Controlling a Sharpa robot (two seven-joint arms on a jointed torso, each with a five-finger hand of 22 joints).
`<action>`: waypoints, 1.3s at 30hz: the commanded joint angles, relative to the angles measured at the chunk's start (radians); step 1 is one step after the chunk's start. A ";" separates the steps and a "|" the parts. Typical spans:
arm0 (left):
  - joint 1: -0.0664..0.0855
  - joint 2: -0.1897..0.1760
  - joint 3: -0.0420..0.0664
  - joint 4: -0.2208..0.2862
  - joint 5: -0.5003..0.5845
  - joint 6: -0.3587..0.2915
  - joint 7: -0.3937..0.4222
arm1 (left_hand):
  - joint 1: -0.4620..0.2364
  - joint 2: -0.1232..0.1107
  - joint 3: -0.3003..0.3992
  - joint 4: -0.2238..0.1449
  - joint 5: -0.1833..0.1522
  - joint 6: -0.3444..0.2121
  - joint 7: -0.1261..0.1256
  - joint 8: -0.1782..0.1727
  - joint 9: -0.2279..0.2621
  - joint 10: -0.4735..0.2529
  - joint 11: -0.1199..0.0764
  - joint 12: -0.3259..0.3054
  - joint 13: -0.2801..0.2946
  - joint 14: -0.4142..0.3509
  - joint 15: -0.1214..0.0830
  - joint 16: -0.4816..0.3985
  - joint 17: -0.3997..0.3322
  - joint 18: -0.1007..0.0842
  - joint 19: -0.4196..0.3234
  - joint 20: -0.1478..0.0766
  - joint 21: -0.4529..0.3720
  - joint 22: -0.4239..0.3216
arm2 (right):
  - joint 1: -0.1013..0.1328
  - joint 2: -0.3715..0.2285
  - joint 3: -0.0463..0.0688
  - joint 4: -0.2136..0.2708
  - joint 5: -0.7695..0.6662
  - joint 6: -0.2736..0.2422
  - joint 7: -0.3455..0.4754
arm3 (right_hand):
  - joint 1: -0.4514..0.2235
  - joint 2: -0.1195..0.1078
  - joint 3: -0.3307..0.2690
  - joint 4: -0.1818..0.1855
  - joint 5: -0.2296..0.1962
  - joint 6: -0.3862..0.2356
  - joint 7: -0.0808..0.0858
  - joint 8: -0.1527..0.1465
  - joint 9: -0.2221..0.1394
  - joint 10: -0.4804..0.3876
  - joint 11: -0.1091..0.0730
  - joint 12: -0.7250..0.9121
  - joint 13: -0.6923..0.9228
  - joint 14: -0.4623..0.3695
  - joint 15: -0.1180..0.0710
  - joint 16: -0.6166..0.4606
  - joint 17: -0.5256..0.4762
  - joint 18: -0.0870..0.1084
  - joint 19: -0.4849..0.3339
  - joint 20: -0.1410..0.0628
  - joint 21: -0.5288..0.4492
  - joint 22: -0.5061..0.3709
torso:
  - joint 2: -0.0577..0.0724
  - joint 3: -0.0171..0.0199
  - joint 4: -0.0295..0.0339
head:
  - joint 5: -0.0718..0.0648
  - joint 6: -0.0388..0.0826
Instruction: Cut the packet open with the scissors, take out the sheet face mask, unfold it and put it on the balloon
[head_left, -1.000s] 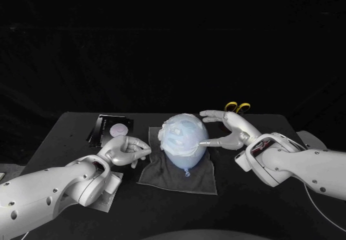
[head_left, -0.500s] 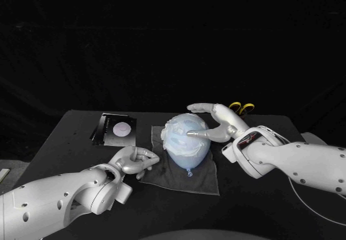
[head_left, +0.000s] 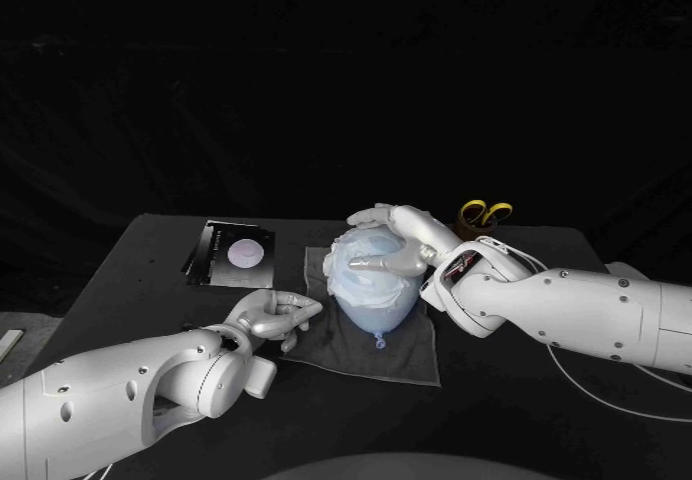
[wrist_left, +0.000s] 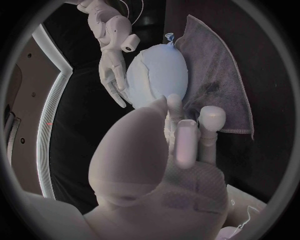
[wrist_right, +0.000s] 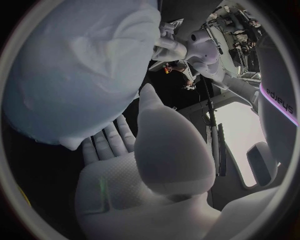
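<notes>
Right hand (head_left: 392, 236), fingers apart, lying over balloon's (head_left: 369, 298) top, sheet face mask (head_left: 355, 272) edges unclear, left hand (head_left: 271, 315) curled empty beside cloth (head_left: 387, 352), scissors (head_left: 485, 213) half hidden behind right arm (head_left: 577, 312).

Matt cloth (head_left: 382, 350), glossy balloon (head_left: 378, 300)

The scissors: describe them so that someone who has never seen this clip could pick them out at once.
On the black table, find the pale balloon on the grey cloth at its middle. Behind the right arm that reaches to it, at the table's far edge, lie the scissors: their yellow handle loops are the one bright colour among black, grey and white things.
</notes>
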 joint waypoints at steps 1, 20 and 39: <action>0.000 0.009 0.002 -0.002 0.047 -0.010 0.028 | -0.018 -0.001 0.000 -0.002 -0.001 -0.006 0.006 -0.005 -0.001 0.004 0.000 0.011 0.007 0.019 0.002 0.004 0.005 -0.018 0.005 0.001 0.007 0.004 | 0.000 0.009 0.001 -0.011 -0.085 0.070 -0.059 | -0.067 -0.031 -0.054 0.003 0.014 0.001 0.003 -0.005 -0.009 -0.023 0.004 -0.008 -0.003 -0.065 0.005 -0.024 -0.023 0.016 -0.007 0.002 0.006 -0.001 | 0.000 0.0002 -0.0029 | 0.001 -0.001; 0.000 0.046 0.005 -0.002 0.051 -0.008 0.018 | -0.033 -0.007 -0.001 -0.005 -0.001 0.004 0.003 -0.004 0.000 0.010 -0.001 0.033 0.031 0.023 0.001 0.010 0.015 -0.020 0.013 0.001 0.015 0.017 | 0.001 -0.002 0.001 -0.026 -0.157 0.190 -0.142 | -0.237 -0.087 -0.167 0.006 0.090 0.025 -0.024 -0.007 -0.017 -0.172 -0.004 -0.008 -0.007 -0.183 0.021 -0.046 -0.063 -0.002 -0.017 0.001 0.004 -0.013 | -0.001 0.0012 -0.0021 | 0.004 -0.011; 0.000 0.055 0.008 -0.022 -0.397 -0.189 0.299 | 0.059 -0.065 0.138 -0.059 -0.001 -0.087 0.056 -0.012 0.006 -0.167 0.052 -0.160 -0.101 -0.253 0.049 -0.305 -0.456 0.036 -0.266 0.041 -0.211 -0.315 | 0.003 -0.023 0.001 -0.058 -0.142 0.190 -0.145 | -0.228 -0.036 -0.119 0.005 0.071 0.085 0.020 0.005 -0.013 -0.089 -0.014 -0.006 -0.004 -0.132 0.008 -0.038 -0.056 0.010 -0.015 0.001 0.006 -0.012 | -0.003 0.0010 -0.0008 | 0.000 -0.011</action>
